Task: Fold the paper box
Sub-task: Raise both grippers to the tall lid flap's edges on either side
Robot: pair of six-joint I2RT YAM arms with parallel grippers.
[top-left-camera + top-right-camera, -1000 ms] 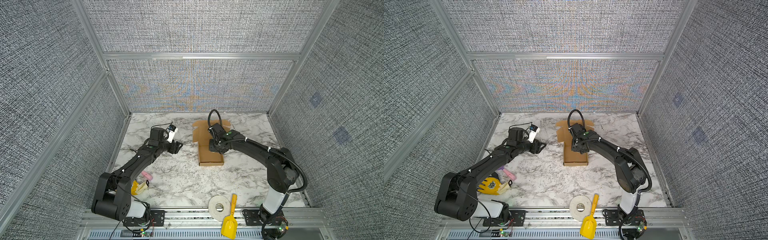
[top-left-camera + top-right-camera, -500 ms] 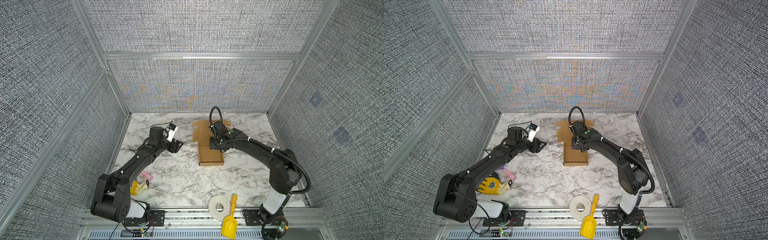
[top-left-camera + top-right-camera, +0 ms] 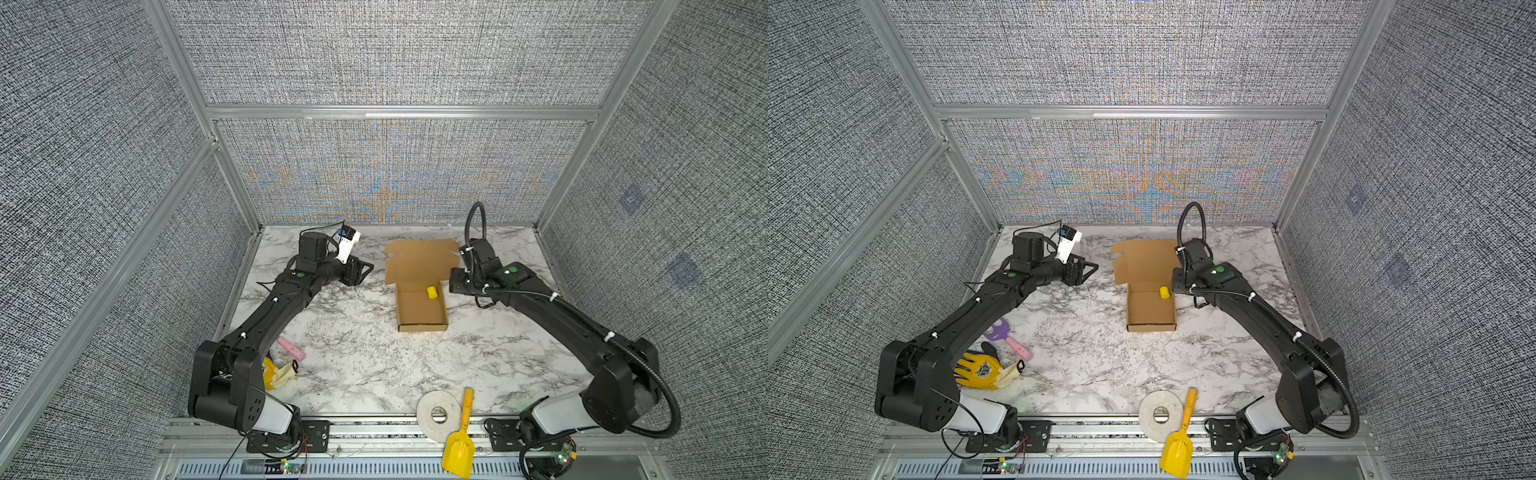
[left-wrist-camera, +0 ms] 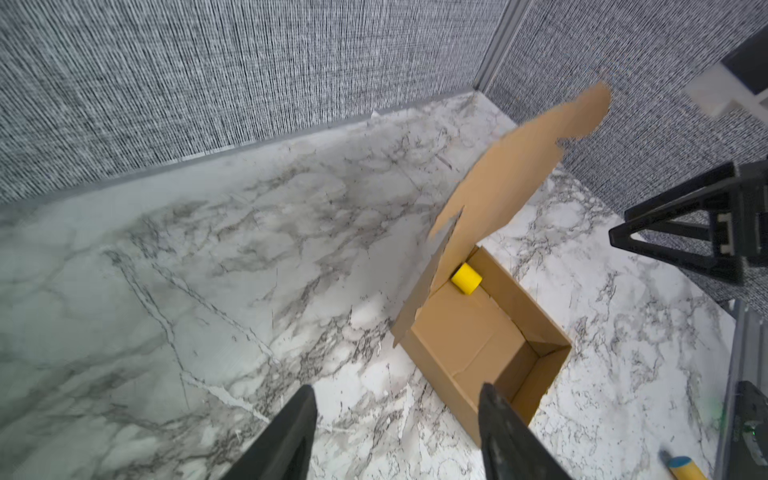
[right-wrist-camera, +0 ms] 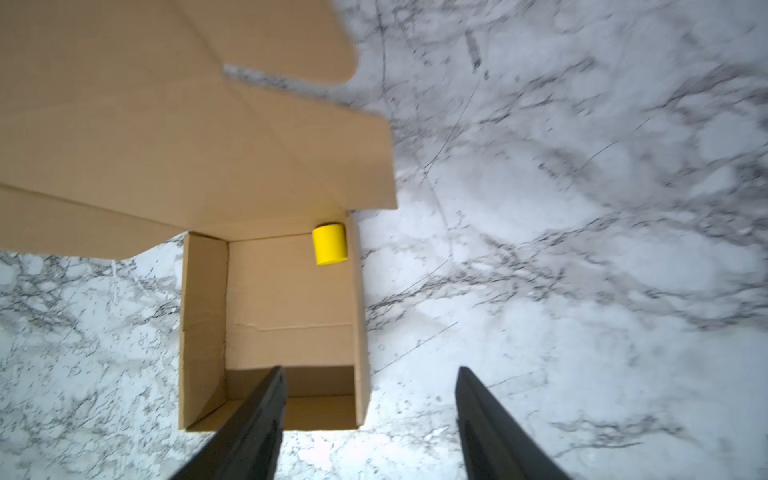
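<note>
Entry: lid stage, tray walls up.

The right gripper (image 5: 370, 374) has its jaws spread with nothing between them. It hangs above the table (image 3: 353, 332). The paper box (image 3: 422, 309) sits just below it and slightly to its inner side. Sighted along the fingers, the box's side wall falls between them.

A yellow cylinder (image 5: 329, 244) lies inside the box. It is tucked into the corner where the hinge meets the wall nearest this gripper (the load to be shut in, as I read it).

The lid (image 4: 511, 174) stands up off the hinge and leans back away from the tray. My guess is it sits that way so the tray is open from above. Its flaps are not tucked.

The left gripper (image 4: 397, 390) is also parted and empty. From it, the box is ahead and well apart, with bare marble in between. I think I am raising it, aimed at the box, so it leaves the right arm room while watching the lid's edge.

Judgement: the lid needs to come forward and down. The risk is a flap catching on the cylinder, since it sits so close to the hinge.
</note>
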